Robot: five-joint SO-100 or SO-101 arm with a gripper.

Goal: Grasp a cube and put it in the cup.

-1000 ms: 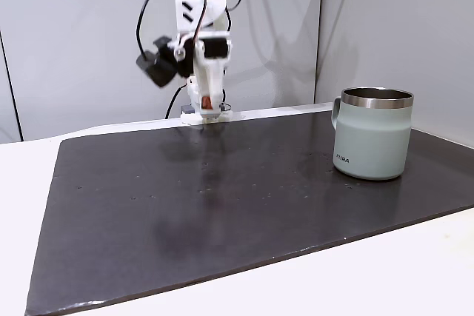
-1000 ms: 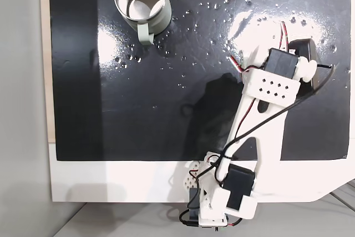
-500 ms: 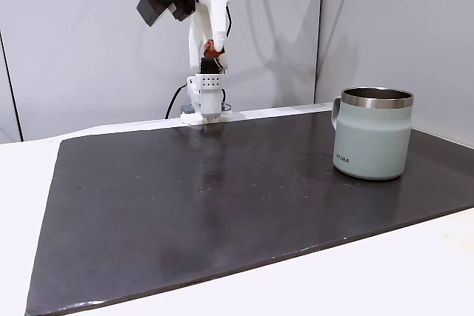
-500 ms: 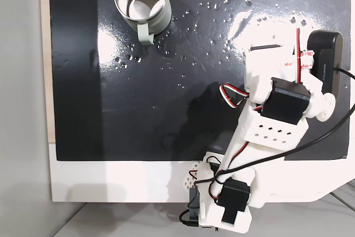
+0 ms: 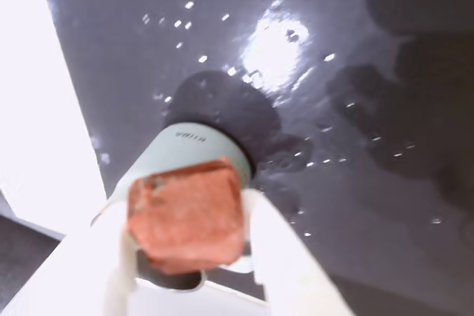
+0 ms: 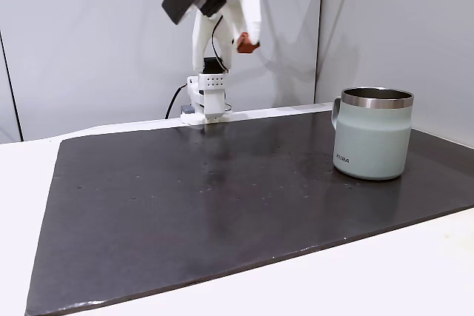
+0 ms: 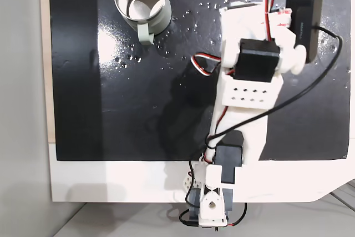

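Your gripper (image 5: 189, 257) has its two white jaws clamped on the cube (image 5: 187, 214), one on each side, with the reddish-orange block filling the gap between them in the wrist view. In a fixed view from the side you see the cube (image 6: 248, 46) as a small red speck at the tip of the raised gripper (image 6: 250, 44), high above the mat (image 6: 222, 197) and well apart from the cup (image 6: 372, 133). From the wrist, the cup (image 5: 194, 152) lies behind the cube, so its mouth and rim are hidden from you, and the picture is blurred. Small dark lettering sits near the cup's base; it is too small for you to read with certainty in either view. In a fixed view from above, the arm (image 7: 248, 81) covers the gripper and cube, while the cup (image 7: 141, 1) stands near the mat's top-left corner, steel inside showing, handle pointing down the picture.
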